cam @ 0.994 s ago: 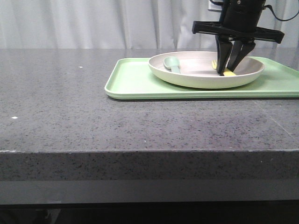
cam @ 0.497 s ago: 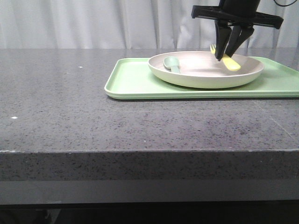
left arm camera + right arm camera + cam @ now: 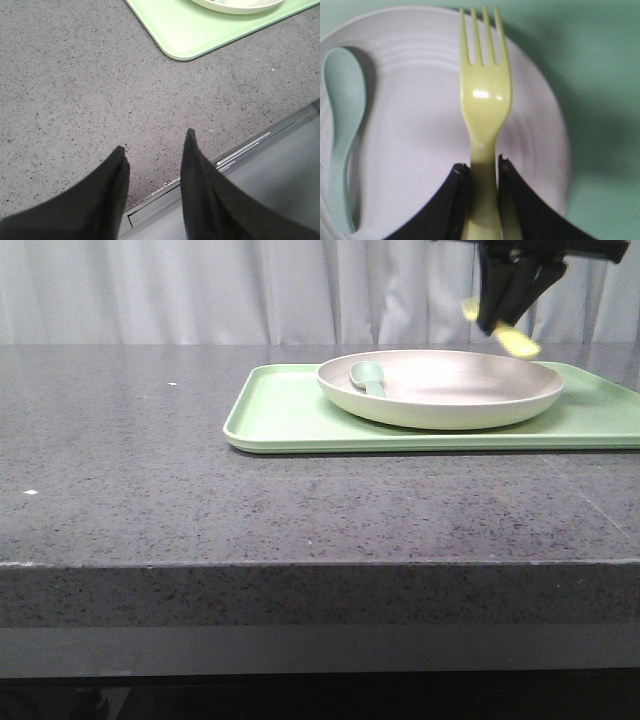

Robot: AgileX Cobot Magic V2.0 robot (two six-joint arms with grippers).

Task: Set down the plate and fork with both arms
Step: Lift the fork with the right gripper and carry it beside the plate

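Observation:
The off-white plate [image 3: 440, 390] rests on the light-green tray [image 3: 290, 415] at the back right of the table. My right gripper [image 3: 503, 320] hangs above the plate's right side, shut on the pale-yellow fork [image 3: 514, 339]. In the right wrist view the fork [image 3: 484, 100] is pinched by its handle between the fingers of the right gripper [image 3: 481, 167], its tines pointing away over the plate [image 3: 420, 135]. My left gripper [image 3: 154, 145] stands open over the bare grey tabletop near its front edge, away from the tray corner [image 3: 185, 40], with nothing between its fingers.
A grey-green spoon [image 3: 368, 376] lies in the plate's left side, also shown as spoon [image 3: 342, 120] in the right wrist view. The dark speckled table [image 3: 150, 470] stretches left of the tray. A white curtain [image 3: 200, 290] hangs behind.
My right gripper has lifted the fork up out of the plate and shifted slightly right. The plate, spoon and tray have stayed in place.

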